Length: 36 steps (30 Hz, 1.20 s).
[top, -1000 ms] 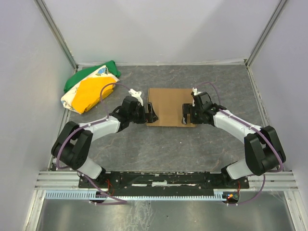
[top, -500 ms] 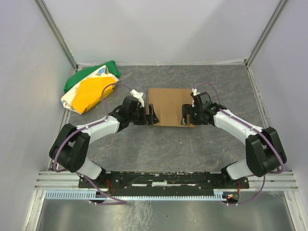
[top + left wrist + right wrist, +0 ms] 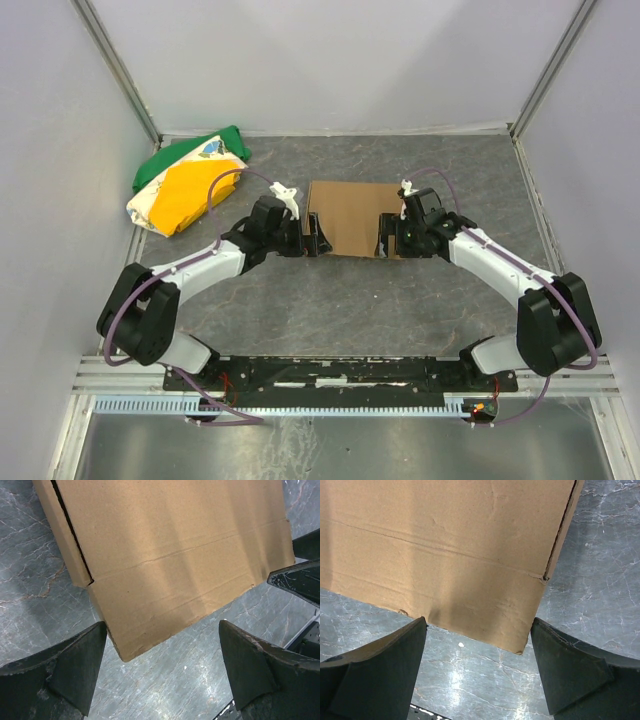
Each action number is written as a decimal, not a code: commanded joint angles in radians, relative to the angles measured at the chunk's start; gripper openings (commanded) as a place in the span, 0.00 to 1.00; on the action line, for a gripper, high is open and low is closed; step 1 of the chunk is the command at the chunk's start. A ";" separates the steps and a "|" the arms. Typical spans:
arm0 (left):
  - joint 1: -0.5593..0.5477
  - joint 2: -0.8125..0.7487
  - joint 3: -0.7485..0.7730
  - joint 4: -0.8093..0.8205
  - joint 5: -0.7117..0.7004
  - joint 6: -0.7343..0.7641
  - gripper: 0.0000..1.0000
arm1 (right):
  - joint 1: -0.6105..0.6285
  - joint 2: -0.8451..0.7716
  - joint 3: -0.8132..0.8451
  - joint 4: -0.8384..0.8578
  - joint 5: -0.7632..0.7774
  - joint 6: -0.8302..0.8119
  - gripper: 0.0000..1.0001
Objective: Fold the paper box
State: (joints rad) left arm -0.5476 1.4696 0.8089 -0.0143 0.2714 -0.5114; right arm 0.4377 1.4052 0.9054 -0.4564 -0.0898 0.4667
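Grey marbled stone-pattern table (image 3: 340, 310) carries both arms, which reach forward from the near edge to a flat brown cardboard paper box (image 3: 348, 215) at the middle. The left gripper (image 3: 315, 237) sits at the box's near left corner and the right gripper (image 3: 385, 237) at its near right corner, each with its fingers spread wide and nothing clamped.

Only the wrist views show the detail. On the left wrist, the near corner of the box (image 3: 170, 555) lies between the parted fingers of the left gripper (image 3: 162, 645), with creases and a dark slit beside a side flap. The right wrist shows the same, mirrored, on the box (image 3: 445, 555); whether the right gripper (image 3: 477, 630) touches the edge I cannot tell.

Only the top view shows the green, yellow and white cloth bundle (image 3: 185, 185), far left, well apart.

Since a second ago, the box's near edge lies slightly farther away and both elbows have swung outward.
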 commanded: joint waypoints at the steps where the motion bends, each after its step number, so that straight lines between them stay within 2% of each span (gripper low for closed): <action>1: -0.005 -0.041 0.061 -0.040 -0.007 0.038 0.99 | 0.004 -0.032 0.059 -0.023 0.008 -0.003 0.92; 7: -0.005 -0.027 0.087 -0.133 -0.099 0.093 0.99 | 0.006 -0.013 0.046 -0.019 0.038 -0.010 0.92; 15: -0.005 -0.013 0.087 -0.127 -0.111 0.106 0.99 | 0.005 -0.002 0.021 0.014 0.040 -0.014 0.91; 24: -0.005 -0.013 0.076 -0.176 -0.162 0.134 0.99 | 0.005 -0.051 -0.009 -0.031 0.086 -0.050 0.82; 36: -0.004 -0.006 0.039 -0.008 -0.018 0.064 1.00 | 0.005 -0.042 -0.021 -0.004 0.055 -0.040 0.81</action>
State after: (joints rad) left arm -0.5476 1.4631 0.8471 -0.1246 0.1864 -0.4370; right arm 0.4385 1.3865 0.8822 -0.4862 -0.0269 0.4362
